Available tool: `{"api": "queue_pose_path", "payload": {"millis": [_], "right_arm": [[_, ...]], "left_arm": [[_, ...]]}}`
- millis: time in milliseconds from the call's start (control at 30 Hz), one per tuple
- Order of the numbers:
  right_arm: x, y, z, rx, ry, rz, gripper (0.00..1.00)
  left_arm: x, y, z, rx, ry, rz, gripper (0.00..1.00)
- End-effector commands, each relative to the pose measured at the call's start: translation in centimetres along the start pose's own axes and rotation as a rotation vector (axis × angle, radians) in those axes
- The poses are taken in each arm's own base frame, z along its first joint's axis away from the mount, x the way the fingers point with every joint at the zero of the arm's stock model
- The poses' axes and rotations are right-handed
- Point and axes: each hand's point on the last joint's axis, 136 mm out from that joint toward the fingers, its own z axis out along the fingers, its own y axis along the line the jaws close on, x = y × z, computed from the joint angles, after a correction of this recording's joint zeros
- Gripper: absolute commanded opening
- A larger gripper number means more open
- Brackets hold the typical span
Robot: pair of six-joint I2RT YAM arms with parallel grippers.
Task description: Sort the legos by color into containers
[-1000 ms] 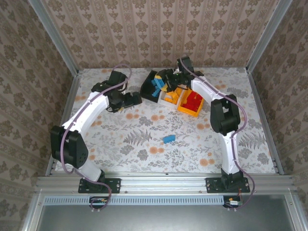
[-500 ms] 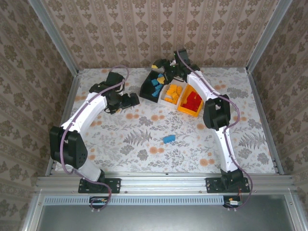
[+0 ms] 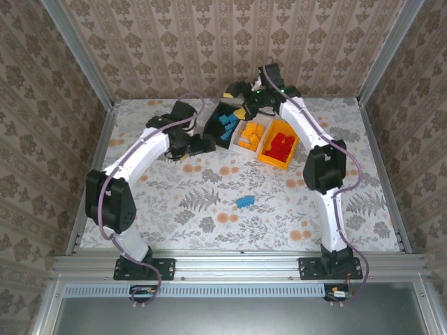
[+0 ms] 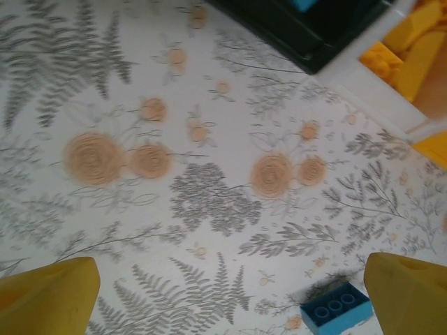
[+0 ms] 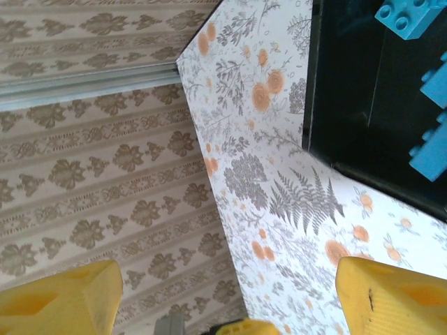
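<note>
While the left gripper (image 4: 227,303) and right gripper (image 5: 223,300) hold jaws apart, one blue brick (image 3: 244,202) lies loose before three bins (image 3: 274,160).

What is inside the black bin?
Blue bricks lie in the black bin. The right gripper hangs over its far end, so that part is hidden.

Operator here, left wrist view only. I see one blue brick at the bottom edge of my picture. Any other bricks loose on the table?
Observer: In the top view that blue brick lies alone in the middle of the table; I spot no other loose one.
Operator: Where is the right pincer?
Observer: The right pincer hangs open by the far end of the black bin, nothing between its fingers.
Operator: Which bin takes red?
Observer: The orange-yellow bin, rightmost in the row, holds the red bricks.
</note>
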Motion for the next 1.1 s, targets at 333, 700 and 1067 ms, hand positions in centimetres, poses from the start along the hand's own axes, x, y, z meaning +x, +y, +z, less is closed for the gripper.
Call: {"api": "queue_pose_path", "payload": {"millis": [333,700,1067], "right_arm": [[3.7,-8.9,-11.9,0.300,-0.046,-0.164,0.81],[8.2,-18.4,-15.3,0.455,0.003,-0.101,0.82],[8.7,-19.6,-16.1,0.448,-0.018,-0.050,0.82]], "left_arm": [[5.7,-8.0,1.9,-0.008,0.115,0.422,1.00],[11.6,-10.7,4.8,-0.028,0.249,0.621,0.99],[18.9,-12.6,7.9,0.012,0.395,0.934,0.96]]}}
